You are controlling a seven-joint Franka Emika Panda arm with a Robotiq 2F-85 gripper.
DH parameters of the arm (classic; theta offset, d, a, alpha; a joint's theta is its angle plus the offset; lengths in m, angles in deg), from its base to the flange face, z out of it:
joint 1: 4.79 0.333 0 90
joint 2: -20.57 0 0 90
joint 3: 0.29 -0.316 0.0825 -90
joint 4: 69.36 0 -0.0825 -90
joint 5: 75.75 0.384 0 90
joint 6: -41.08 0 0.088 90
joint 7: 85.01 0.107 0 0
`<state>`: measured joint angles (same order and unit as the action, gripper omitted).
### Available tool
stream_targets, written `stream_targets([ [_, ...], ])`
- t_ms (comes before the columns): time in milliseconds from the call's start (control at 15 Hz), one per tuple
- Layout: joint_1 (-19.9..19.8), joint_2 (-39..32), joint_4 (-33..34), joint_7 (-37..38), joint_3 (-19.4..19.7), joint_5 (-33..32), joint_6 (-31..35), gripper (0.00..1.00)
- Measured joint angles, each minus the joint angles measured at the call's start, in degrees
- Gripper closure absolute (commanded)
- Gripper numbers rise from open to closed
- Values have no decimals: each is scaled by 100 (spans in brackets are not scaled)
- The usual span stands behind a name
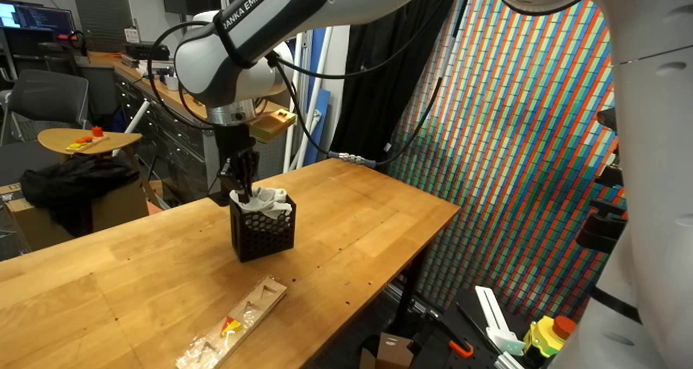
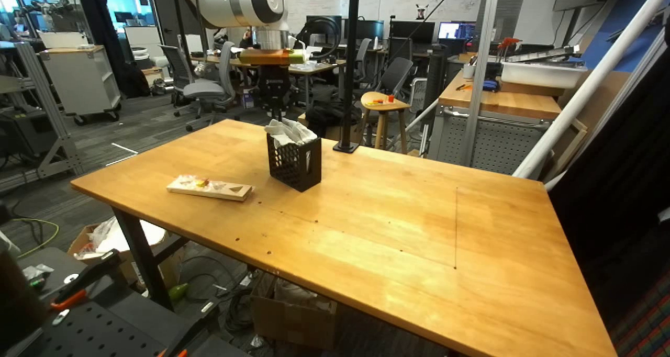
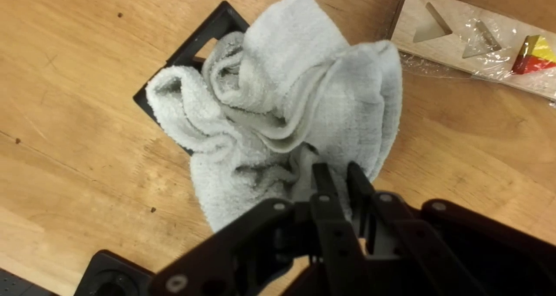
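In an exterior view, the end effector meets white cloth bunched in a black basket on the desk; in an exterior view, a wooden board lies nearby; in the wrist view, close-set fingers pinch the cloth.

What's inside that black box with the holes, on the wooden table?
Crumpled pale terry cloth bulges out of the black perforated box, covering most of its opening. Anything beneath the cloth is hidden.

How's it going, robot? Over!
Gripper: closed on a cloth fold. Cloth: bunched in black basket, draped over rim. Wooden board: apart, not blocking.
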<state>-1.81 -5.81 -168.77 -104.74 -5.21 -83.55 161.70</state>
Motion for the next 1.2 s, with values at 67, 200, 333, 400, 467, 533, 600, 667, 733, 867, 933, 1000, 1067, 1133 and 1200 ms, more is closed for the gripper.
stream_targets([
  [67,-27,1,0,0,6,0,0,95],
  [200,-80,1,0,0,10,0,0,95],
  [333,-121,-1,0,0,11,3,0,95],
  [400,-135,-3,0,0,11,4,0,94],
  [467,-148,-5,0,0,11,5,1,94],
  [533,-159,-7,0,0,11,5,1,94],
  [600,-170,-9,0,0,11,5,4,94],
  [667,-182,-11,0,-1,11,6,8,94],
  [733,-195,-13,0,-5,11,8,15,95],
  [867,-226,-19,2,-30,11,15,38,95],
  [933,-244,-27,2,-52,11,22,68,95],
  [1000,-263,-39,2,-78,11,33,114,95],
  [1067,-283,-55,1,-112,10,54,162,95],
  [1133,-304,-73,-4,-151,8,77,227,95],
  [1200,-326,-92,-8,-197,6,116,281,94],
])
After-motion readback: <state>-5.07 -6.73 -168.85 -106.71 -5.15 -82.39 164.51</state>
